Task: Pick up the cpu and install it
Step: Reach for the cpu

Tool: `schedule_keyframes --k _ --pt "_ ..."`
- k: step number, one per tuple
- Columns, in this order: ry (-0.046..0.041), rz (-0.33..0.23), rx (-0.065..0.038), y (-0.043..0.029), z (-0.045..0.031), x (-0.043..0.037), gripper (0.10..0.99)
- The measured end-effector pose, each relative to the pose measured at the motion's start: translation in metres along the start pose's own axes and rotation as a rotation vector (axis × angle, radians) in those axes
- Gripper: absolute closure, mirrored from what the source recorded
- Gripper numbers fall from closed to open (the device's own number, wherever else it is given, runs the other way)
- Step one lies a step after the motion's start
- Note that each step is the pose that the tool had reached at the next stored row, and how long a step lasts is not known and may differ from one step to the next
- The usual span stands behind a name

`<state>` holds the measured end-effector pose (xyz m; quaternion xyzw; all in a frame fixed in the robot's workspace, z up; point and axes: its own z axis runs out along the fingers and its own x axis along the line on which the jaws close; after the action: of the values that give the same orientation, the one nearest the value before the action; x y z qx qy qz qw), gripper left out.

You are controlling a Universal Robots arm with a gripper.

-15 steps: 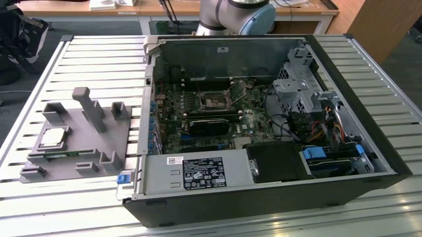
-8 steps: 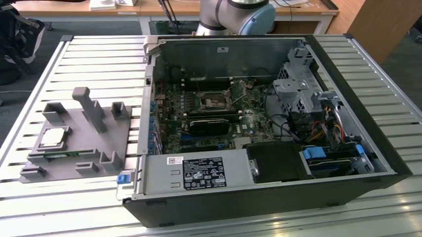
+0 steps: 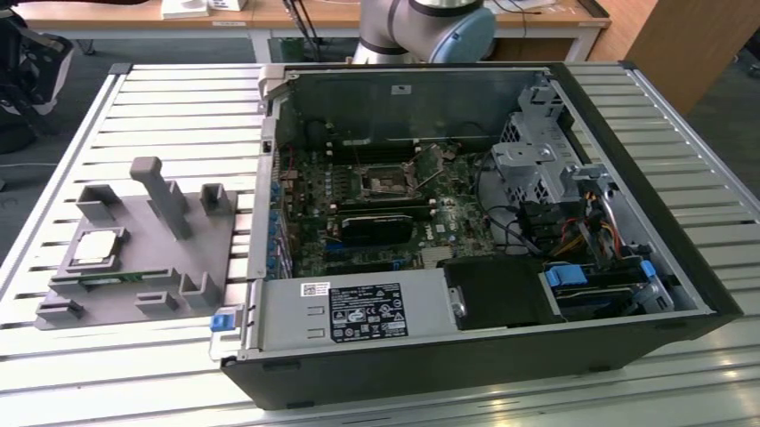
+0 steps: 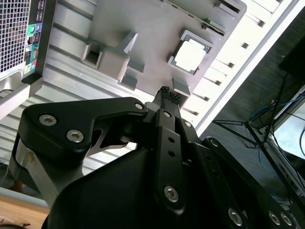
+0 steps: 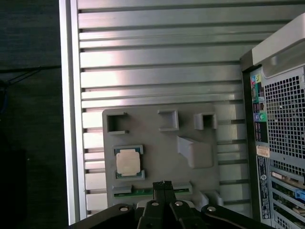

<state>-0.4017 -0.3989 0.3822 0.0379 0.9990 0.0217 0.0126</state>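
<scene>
The cpu, a small square chip with a shiny pale top, lies flat in a recess of the grey holder block on the slatted table, at the exterior view's left. In both wrist views the cpu sits well below my gripper. The black fingers are pressed together with nothing between them. The gripper hangs high over the holder's edge, apart from the chip. The black-framed socket is on the motherboard inside the open computer case.
A thin green memory stick lies in a slot of the holder next to the cpu. Upright grey posts rise from the holder. The case's rear panel stands beside the holder. The arm's base sits behind the case.
</scene>
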Motion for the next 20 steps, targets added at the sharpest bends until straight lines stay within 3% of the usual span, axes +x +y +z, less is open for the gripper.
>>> schedule_keyframes --k 20 --pt "0.0 0.0 0.0 -0.001 0.0003 0.0131 0.98"
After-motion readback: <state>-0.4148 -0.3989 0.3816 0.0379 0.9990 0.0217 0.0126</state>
